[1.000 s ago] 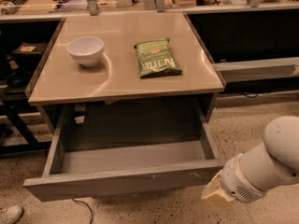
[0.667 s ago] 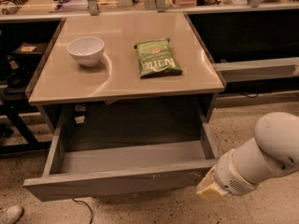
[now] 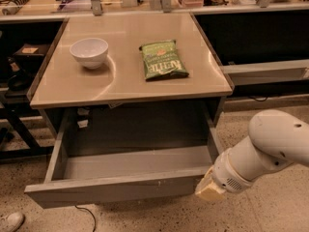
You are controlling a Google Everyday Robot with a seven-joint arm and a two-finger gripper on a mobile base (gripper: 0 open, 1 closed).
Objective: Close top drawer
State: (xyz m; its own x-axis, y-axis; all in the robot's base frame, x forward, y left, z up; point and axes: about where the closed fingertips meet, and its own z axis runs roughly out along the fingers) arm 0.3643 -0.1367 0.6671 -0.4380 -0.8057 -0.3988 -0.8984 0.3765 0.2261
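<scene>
The top drawer (image 3: 111, 190) is a wide grey drawer pulled far out from under the beige table top (image 3: 130, 81). Its shallow box interior (image 3: 135, 161) holds a few small white items at the back left. The flat front panel faces me and has small white scuffs. My gripper (image 3: 208, 190) is at the tan end of the white arm (image 3: 270, 149), right at the front panel's right end. The arm hides that corner of the drawer, so I cannot tell whether there is contact.
A white bowl (image 3: 89, 51) and a green chip bag (image 3: 162, 60) lie on the table top. Dark shelving stands to the left and right. A counter with clutter runs along the back. A white shoe (image 3: 9, 221) is at the bottom left on the speckled floor.
The arm has moved left, bringing the gripper to the right end of the drawer front. The drawer has not visibly moved.
</scene>
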